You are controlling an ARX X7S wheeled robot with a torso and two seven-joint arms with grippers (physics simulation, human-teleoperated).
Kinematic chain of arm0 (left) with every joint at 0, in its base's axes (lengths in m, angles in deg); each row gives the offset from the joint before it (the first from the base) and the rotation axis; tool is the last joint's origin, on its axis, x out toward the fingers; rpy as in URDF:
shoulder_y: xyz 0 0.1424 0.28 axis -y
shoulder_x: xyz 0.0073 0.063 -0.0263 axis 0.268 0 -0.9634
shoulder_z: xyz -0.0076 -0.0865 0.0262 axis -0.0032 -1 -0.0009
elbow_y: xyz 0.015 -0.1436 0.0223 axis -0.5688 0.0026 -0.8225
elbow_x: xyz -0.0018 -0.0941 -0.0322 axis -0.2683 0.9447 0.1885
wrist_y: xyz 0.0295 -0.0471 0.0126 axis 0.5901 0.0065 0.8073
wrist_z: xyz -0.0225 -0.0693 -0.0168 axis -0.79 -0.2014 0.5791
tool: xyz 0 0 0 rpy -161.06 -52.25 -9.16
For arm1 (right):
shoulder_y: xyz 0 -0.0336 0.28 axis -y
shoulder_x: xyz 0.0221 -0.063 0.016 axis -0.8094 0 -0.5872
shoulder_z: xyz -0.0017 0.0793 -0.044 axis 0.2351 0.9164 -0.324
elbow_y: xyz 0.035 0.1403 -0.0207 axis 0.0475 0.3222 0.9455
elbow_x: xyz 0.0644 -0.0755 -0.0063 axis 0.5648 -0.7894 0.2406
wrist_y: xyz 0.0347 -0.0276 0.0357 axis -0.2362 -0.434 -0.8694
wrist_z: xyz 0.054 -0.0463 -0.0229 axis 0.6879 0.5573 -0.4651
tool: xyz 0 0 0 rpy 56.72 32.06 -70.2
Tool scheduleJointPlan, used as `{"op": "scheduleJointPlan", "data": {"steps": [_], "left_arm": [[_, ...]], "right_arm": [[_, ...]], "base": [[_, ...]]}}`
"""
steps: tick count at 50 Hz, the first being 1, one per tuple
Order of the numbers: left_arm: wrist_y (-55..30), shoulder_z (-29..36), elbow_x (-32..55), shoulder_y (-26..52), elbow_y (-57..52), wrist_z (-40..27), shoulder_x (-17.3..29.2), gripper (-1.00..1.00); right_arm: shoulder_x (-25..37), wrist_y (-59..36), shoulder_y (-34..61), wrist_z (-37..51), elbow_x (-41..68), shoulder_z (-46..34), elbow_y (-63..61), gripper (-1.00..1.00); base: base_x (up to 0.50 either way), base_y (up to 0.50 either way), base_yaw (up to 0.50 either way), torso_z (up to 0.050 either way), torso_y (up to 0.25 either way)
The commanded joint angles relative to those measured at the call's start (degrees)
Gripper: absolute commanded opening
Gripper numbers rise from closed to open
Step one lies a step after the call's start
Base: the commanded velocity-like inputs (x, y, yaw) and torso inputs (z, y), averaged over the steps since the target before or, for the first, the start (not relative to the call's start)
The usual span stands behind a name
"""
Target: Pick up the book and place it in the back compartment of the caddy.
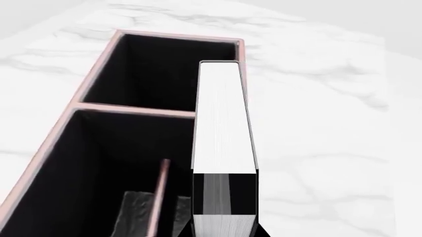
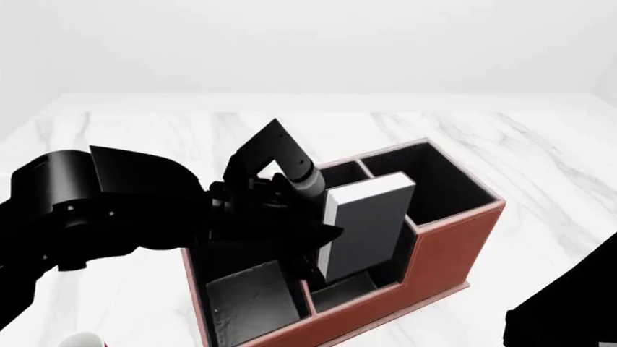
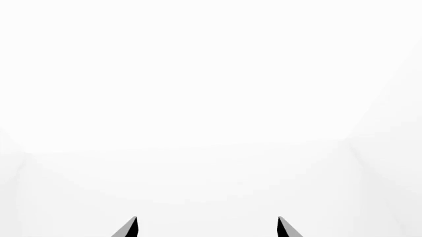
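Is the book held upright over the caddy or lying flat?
Upright: the book is held on end above the caddy, over a middle section, the left gripper on it.

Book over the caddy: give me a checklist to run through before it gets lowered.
1. Left gripper shut on the book: ok.
2. Book upright, page edges up: ok.
3. Book above the caddy, over its middle bay: ok.
4. Book lined up with the small back compartment, not its neighbour: no.
5. Book clear of the caddy's side wall: cannot tell; in the left wrist view they overlap.
6. Right gripper open, nowhere near the caddy: ok.
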Motion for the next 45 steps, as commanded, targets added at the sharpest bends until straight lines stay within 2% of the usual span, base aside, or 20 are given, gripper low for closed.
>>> {"op": "scheduleJointPlan", "data": {"steps": [1,45], "left_arm": [[1.4,-2.3,-1.0,1.3,1.4,1.4,-1.1,-1.00],[1.7,-1.7,-3.7,2.7,4.7,0.7,-2.6,-1.00]], "right_arm": [[-0.8,0.0,-0.1,-0.8,-1.0,1.1,-0.2,1.00],[-0.5,0.2,0.2,-0.5,-1.1,0.1,0.7,1.00]], "base": [[0.00,0.00,0.00,0.000,0.000],[0.00,0.00,0.00,0.000,0.001]]}}
